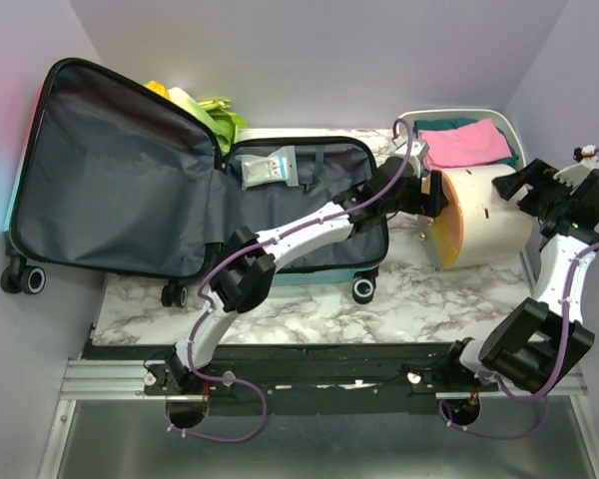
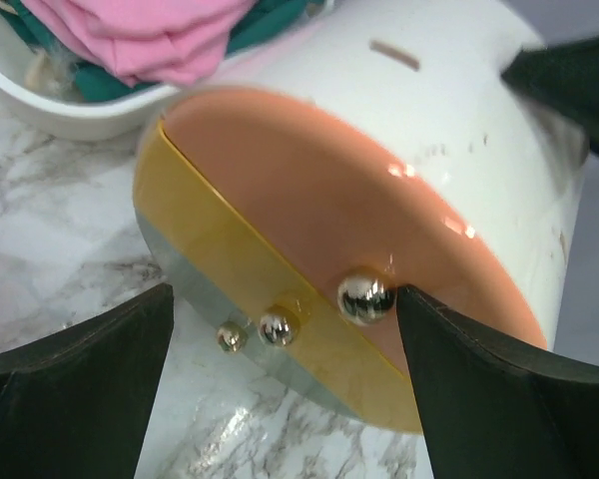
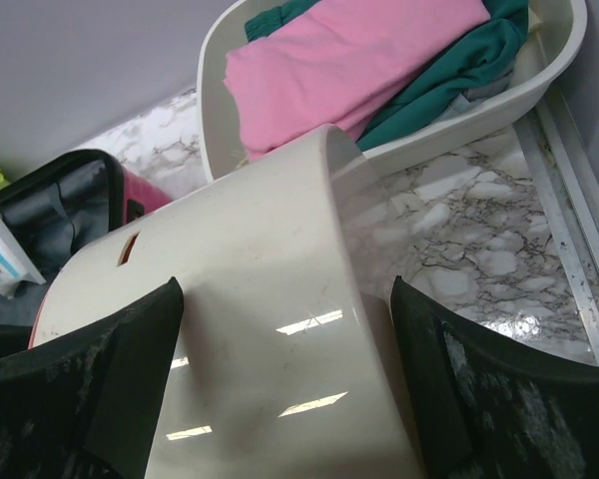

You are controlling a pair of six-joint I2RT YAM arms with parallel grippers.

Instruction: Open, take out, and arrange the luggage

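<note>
The luggage [image 1: 120,190] lies open at the left, its dark grey lining up, and a white packet [image 1: 270,168] lies in its lower half. Its pink edge shows in the right wrist view [image 3: 145,200]. A white round container [image 1: 489,220] lies on its side on the marble at the right, its orange, yellow and grey layers carrying silver knobs [image 2: 364,297]. My left gripper [image 1: 434,195] is open at that knobbed face [image 2: 285,294], its right finger beside the largest knob. My right gripper [image 1: 514,185] is open over the container's white wall [image 3: 286,284].
A white tray [image 1: 459,113] with a folded pink cloth [image 1: 464,143] and teal cloth stands behind the container, close to it [image 3: 569,50]. Green and yellow things [image 1: 215,115] lie behind the luggage. Walls close in left, back and right.
</note>
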